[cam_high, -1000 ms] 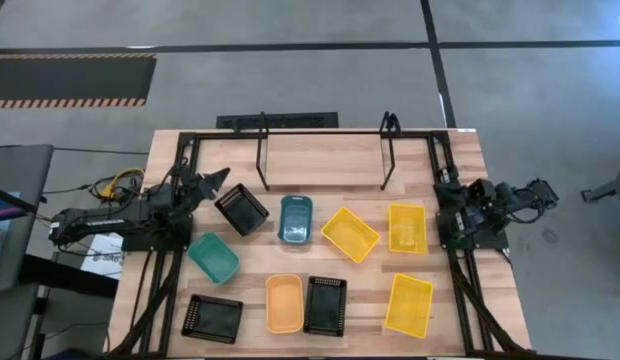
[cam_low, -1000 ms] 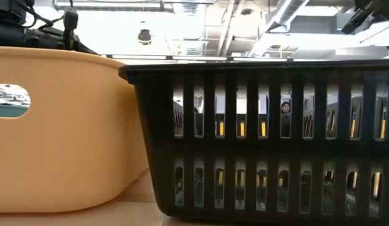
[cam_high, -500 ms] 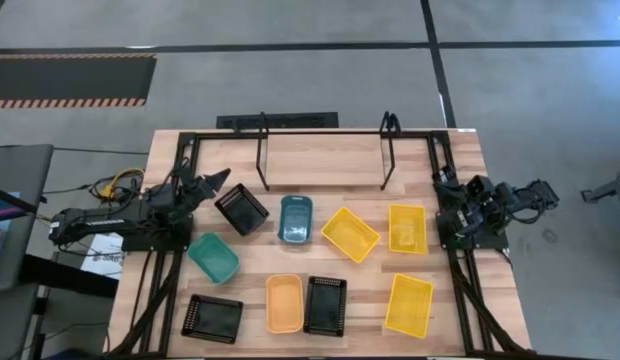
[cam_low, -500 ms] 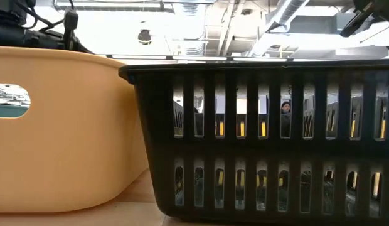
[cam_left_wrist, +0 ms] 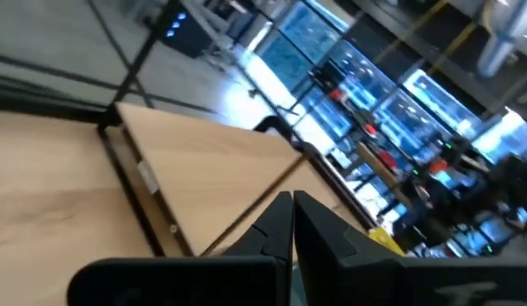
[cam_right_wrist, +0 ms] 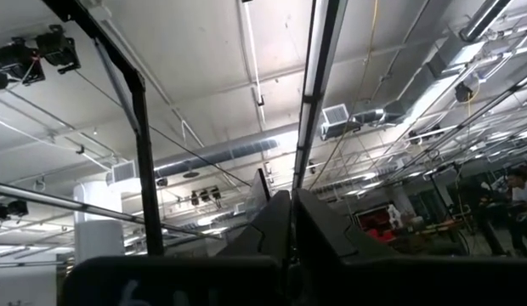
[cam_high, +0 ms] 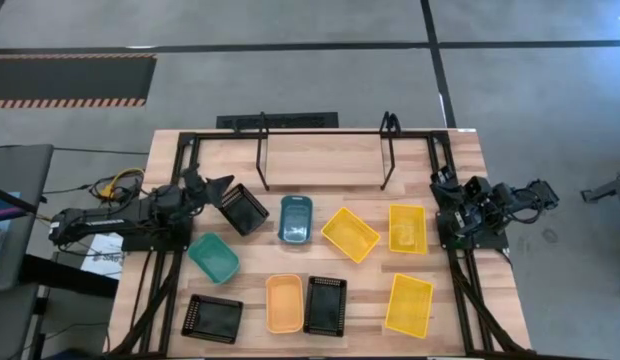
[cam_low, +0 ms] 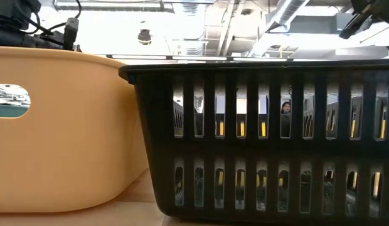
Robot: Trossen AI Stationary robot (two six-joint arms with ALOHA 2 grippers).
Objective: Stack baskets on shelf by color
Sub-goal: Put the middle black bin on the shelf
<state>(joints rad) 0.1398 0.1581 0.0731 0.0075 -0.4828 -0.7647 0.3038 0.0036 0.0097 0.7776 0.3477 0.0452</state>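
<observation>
None of the baskets is on the shelf [cam_high: 325, 150] yet; all nine lie loose on the table [cam_high: 460, 300] before it. The black basket [cam_high: 241, 209] nearest the rack is tilted, and my left gripper [cam_high: 222, 185] hangs just beside it, jaws clenched on nothing, probably lining up. My right gripper [cam_high: 440, 180] waits at the far edge, fingers almost together, empty.

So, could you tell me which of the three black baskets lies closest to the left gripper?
The tilted black basket beside the blue-grey one, right next to the left gripper. The other two black baskets sit along the table's front edge.
</observation>
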